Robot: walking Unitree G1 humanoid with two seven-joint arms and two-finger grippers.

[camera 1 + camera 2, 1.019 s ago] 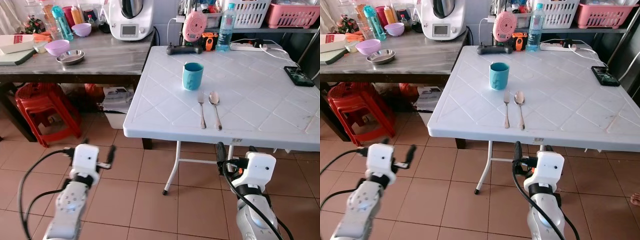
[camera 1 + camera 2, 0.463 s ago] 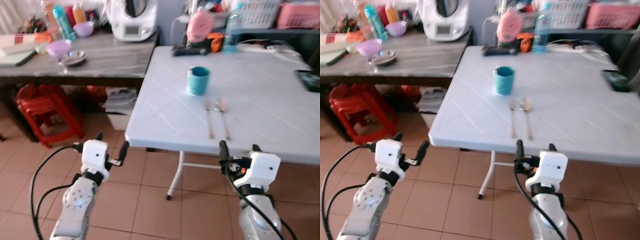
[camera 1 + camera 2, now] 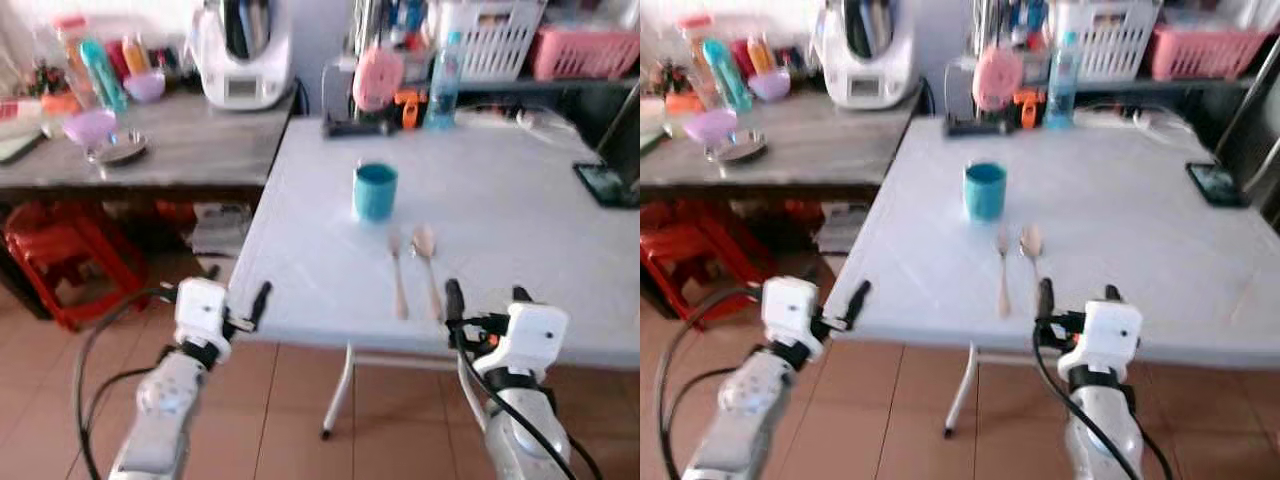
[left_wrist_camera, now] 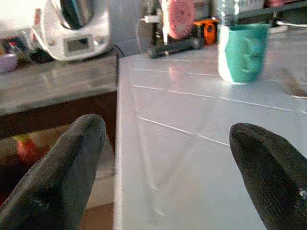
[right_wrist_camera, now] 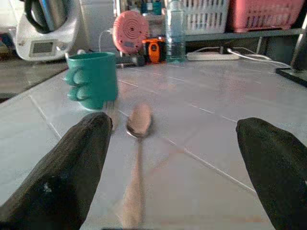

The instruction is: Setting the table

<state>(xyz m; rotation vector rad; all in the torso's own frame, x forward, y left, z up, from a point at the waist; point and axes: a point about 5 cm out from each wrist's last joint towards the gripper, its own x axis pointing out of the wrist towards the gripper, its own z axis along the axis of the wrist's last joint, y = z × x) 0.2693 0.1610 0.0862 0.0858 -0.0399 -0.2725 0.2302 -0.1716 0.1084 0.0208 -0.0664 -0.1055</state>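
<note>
low in the frame, the left gripper [image 3: 236, 305] and right gripper [image 3: 483, 300] are hovering wide open and empty at the white folding table's [image 3: 300, 290] near edge. just beyond, a metal fork [image 3: 397, 272] and spoon [image 3: 428, 262] are lying side by side mid-frame, handles toward the robot. a teal mug [image 3: 375, 191] is standing farther back.

White plastic surface [image 3: 520, 230] with an embossed diamond grid. Teal ceramic mug [image 3: 375, 191]. Silver metal fork [image 3: 397, 272] and silver metal spoon [image 3: 428, 255]. Red plastic stool [image 3: 55, 260] on a terracotta tiled floor [image 3: 300, 400]. Pink plastic basket [image 3: 585, 52]; white plastic basket [image 3: 490, 45].
</note>
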